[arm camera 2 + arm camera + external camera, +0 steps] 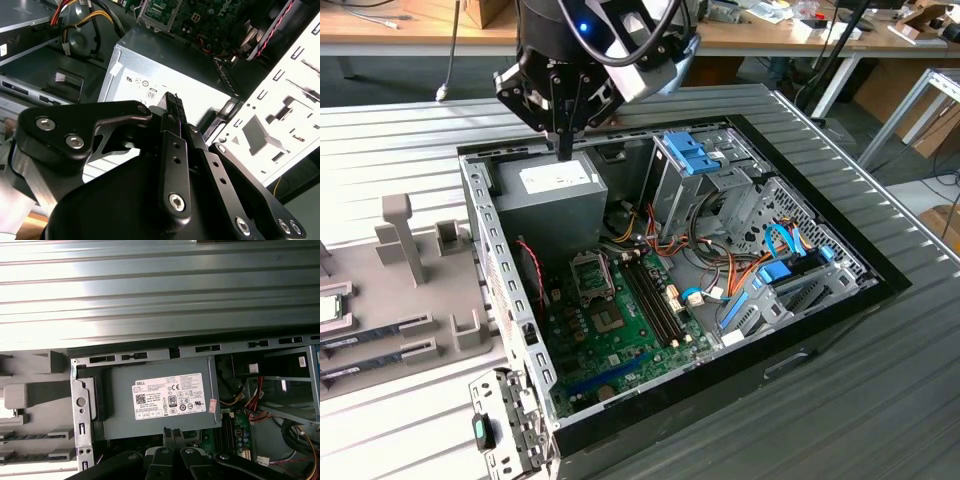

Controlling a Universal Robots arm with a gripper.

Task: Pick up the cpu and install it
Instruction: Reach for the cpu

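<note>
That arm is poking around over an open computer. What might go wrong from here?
The tool hangs close above the power supply; moving sideways, it might clip the case wall. The CPU socket sits right below the power supply, with loose cables nearby that might snag.

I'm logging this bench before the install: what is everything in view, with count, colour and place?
cpu: one, silvery-grey, on the tray at the exterior view's left edge.
memory sticks: two, dark, in tray slots near the cpu.
tray: one, grey, at the exterior view's left of the case.
computer case: one, black, open, centre.
power supply: one, grey with white label, in a case corner.
circuit board: one, green, on the case floor.
drive cage: one, grey with blue clips, beside the power supply.
cables: several, orange, red, yellow, inside the case.
gripper: one, black, shut and empty, just above the power supply.
</note>
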